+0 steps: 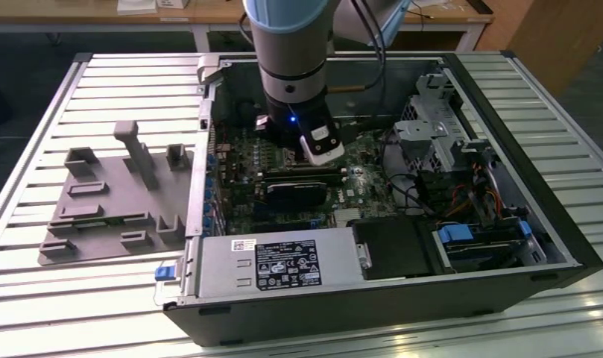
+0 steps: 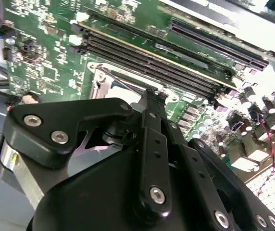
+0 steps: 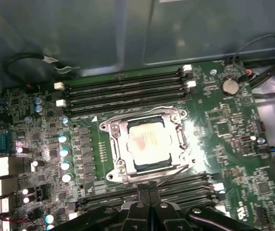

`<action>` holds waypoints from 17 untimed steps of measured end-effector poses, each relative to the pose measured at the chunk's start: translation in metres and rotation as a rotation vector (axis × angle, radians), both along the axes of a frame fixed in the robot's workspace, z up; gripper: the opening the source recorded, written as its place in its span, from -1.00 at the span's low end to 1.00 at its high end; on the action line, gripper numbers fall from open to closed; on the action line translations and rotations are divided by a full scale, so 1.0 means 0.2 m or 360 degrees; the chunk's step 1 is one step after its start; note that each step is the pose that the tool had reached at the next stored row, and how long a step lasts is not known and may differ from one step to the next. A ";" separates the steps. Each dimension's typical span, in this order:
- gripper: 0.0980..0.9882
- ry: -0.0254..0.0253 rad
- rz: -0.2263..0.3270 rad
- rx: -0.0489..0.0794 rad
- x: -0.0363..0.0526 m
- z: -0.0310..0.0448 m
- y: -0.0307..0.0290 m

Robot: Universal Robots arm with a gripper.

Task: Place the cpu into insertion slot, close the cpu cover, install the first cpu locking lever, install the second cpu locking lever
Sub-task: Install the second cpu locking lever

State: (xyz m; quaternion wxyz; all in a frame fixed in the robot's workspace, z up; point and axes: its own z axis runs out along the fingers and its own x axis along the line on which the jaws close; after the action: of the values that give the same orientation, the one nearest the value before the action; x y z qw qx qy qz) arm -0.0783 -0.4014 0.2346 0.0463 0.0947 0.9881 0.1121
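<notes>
Inside open computer case [image 1: 569, 246] — cpu [image 3: 148, 143] seated in insertion slot [image 3: 116, 144], cpu cover [image 3: 182, 137] down around it; gripper [image 3: 149, 188] fingers pressed together, empty, just beside socket edge.

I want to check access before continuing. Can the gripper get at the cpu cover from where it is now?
Probably yes. In the first wrist view the gripper sits at the edge of the cpu cover, with nothing between them.

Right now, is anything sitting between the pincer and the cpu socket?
Nothing visible does. In the first wrist view the pincer sits at the socket's edge, with the cpu already seated in the slot and framed by the cover. Only memory slots flank it.
</notes>
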 end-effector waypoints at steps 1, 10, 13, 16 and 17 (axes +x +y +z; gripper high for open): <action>-0.99 0.00003 0.0000 0.0000 -0.008 -0.006 0.000; -0.99 0.00019 0.0000 0.0016 -0.041 -0.060 -0.013; -0.99 0.00018 0.0000 0.0035 -0.065 -0.074 -0.014; -0.99 0.00019 0.0000 0.0054 -0.075 -0.090 -0.021; -0.99 0.00018 0.0000 0.0059 -0.076 -0.097 -0.024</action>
State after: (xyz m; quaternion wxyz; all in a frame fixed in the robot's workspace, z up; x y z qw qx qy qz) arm -0.0936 -0.4062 0.2152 0.0440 0.0956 0.9859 0.1304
